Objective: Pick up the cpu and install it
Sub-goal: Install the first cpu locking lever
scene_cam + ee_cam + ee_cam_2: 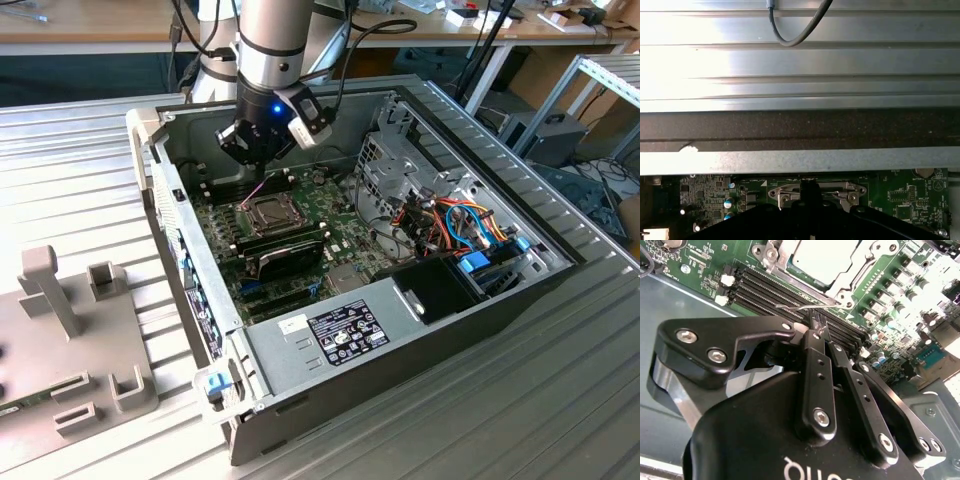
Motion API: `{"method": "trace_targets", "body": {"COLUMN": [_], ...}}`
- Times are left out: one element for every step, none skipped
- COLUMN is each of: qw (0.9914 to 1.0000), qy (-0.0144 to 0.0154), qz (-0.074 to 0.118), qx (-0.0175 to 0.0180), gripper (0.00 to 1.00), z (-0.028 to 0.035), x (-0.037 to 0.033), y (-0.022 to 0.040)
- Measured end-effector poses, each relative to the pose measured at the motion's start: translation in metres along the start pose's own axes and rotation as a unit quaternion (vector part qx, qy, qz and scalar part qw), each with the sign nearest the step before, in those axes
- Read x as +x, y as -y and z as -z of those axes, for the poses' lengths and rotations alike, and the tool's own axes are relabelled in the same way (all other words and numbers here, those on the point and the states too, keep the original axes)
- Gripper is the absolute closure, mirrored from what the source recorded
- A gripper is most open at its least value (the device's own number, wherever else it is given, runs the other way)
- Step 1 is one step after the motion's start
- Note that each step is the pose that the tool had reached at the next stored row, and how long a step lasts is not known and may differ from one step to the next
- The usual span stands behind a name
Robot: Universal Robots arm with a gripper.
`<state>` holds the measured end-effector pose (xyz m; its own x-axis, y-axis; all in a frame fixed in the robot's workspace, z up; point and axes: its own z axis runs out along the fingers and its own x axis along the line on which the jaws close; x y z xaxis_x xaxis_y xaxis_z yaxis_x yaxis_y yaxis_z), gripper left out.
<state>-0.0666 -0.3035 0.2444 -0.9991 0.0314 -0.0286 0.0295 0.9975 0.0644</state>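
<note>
Ribbed metal table (560,400) bearing an open case (400,330). The cpu (827,260) sits in the socket (268,210); the gripper (816,325), fingers closed and empty, hovers just beside the socket.

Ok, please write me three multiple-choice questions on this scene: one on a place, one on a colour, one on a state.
1. Where is the cpu?
A) in the socket
B) on the table outside
C) in the gripper

2. What colour is the light on the arm's wrist?
A) red
B) blue
C) green

3. How is the gripper?
A) wide open
B) shut
C) holding a memory stick

Answers:
1 A, its silvery top sits inside the socket's metal frame.
2 B, it glows blue in the exterior view.
3 B, its tips meet in the second wrist view.
</note>
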Motion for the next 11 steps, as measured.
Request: {"method": "trace_targets", "body": {"qw": [1.0,1.0,1.0,1.0,1.0,1.0,1.0,1.0,1.0,1.0,1.0], "qy": [0.0001,0.0,0.0,0.0001,0.0,0.0,0.0,0.0002,0.0001,0.0,0.0001], "qz": [0.0,0.0,0.0,0.0,0.0,0.0,0.0,0.0,0.0,0.0,0.0], "qx": [0.0,0.0,0.0,0.0,0.0001,0.0002,0.0001,-0.0001,-0.0001,0.0001,0.0], "gripper": [0.89,0.89,0.89,0.89,0.89,0.89,0.89,0.89,0.89,0.89,0.89], "z": [-0.0004,-0.0008,-0.0013,-0.0017,-0.0017,-0.0017,-0.0018,-0.0026,-0.0034,-0.0042,-0.0048], "x": [-0.0006,-0.0013,-0.0019,-0.002,-0.0021,-0.002,-0.0021,-0.0021,-0.0021,-0.002,-0.0021], "y": [-0.0001,0.0,0.0,0.0,0.0,0.0,0.0,0.0,0.0001,0.0001,0.0001]}}
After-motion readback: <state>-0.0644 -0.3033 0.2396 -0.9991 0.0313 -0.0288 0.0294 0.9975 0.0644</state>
